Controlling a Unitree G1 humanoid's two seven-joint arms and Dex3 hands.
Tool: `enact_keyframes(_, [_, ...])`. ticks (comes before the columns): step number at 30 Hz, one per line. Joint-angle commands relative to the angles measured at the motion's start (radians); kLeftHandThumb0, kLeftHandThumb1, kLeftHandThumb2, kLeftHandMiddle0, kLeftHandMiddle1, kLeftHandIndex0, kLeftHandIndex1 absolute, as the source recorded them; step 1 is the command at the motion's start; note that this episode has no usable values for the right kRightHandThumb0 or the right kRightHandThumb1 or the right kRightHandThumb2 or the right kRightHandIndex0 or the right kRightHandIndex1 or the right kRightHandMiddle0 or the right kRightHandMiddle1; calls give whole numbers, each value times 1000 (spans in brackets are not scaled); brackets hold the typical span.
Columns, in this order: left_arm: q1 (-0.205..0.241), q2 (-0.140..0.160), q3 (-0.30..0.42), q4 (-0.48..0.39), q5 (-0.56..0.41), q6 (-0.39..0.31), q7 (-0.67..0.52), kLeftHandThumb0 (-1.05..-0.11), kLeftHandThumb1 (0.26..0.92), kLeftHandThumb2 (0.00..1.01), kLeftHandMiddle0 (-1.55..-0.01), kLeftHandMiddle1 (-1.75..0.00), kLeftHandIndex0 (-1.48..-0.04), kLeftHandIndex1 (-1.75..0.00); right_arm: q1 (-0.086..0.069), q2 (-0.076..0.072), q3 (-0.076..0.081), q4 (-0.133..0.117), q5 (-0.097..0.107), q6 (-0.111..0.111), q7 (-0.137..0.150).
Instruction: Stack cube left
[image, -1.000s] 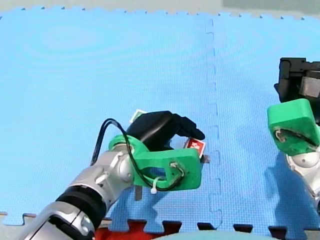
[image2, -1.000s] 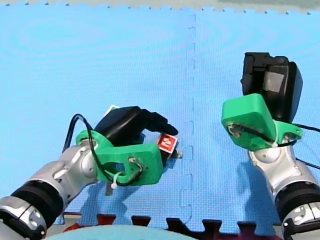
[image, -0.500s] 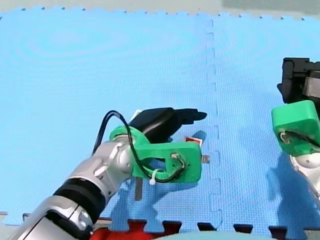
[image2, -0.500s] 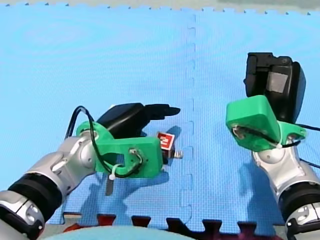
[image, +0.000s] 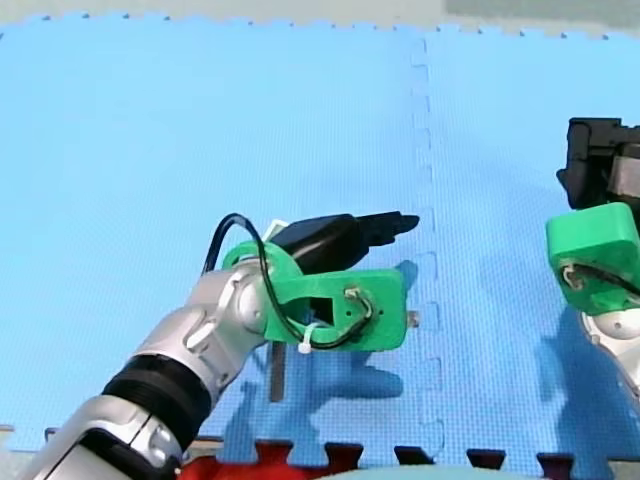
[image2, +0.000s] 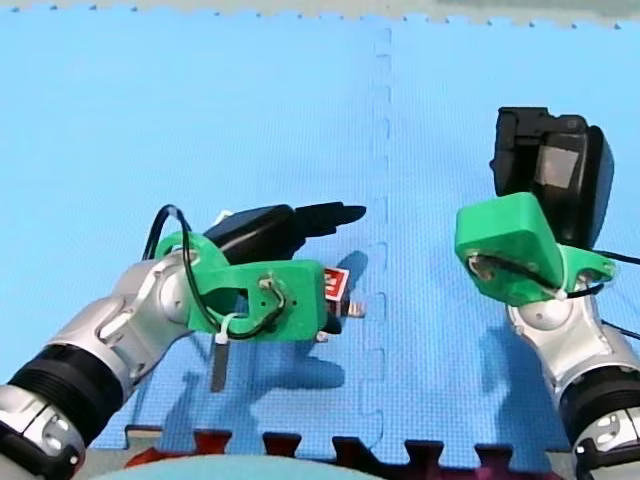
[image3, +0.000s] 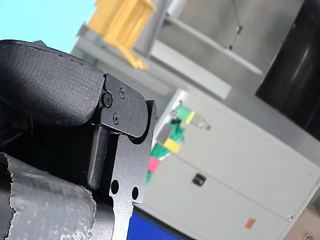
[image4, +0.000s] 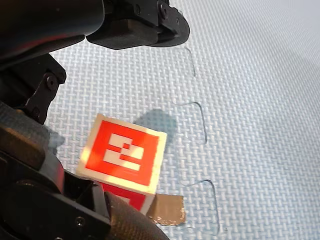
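A red cube (image2: 337, 284) with a white-patterned top (image4: 125, 154) sits on the blue foam mat, close to the seam between two tiles. My left hand (image2: 340, 214) hovers just above and behind it with nothing in its grasp; its black fingers (image4: 137, 25) reach out past the cube. The green wrist bracket (image: 345, 305) hides most of the cube in the first head view. A small white corner (image: 279, 225) of another object peeks out behind the left hand. My right hand (image2: 545, 165) is off to the right, holding nothing.
The blue foam mat (image: 200, 120) stretches far back and left, with a jigsaw seam (image: 425, 150) running down the middle. A small brown tape patch (image4: 167, 214) lies beside the cube. The mat's toothed front edge (image2: 300, 440) is near my body.
My left hand's fingers have uncurled from over the red cube and straightened, and the hand has risen a little. The cube stays on the mat. The right hand has barely shifted.
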Motion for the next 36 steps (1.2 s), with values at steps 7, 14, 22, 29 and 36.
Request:
enact_keyframes(7, [20, 141, 12, -365, -19, 142, -278, -1045, 788, 14, -797, -1746, -288, -37, 6, -7, -5, 11, 6, -4, -2])
enact_keyframes(14, [51, 229, 20, -668, 35, 286, -414, -1048, 860, 30, -766, -1746, -313, -32, 7, 0, -6, 20, 7, 9, 0])
enact_keyframes(22, [75, 257, 29, -780, 81, 306, -408, -1048, 888, 24, -733, -1746, -331, -31, 7, 8, -8, 28, 10, 25, 2])
enact_keyframes(29, [110, 261, 76, -963, 71, 391, -447, -1048, 911, 9, -659, -1569, -381, -31, 8, 13, -7, 32, 9, 28, 0])
enact_keyframes(36, [164, 264, 127, -1018, 11, 359, -411, -1048, 920, 14, -817, -663, -448, -8, 4, 16, -8, 44, 11, 32, 4])
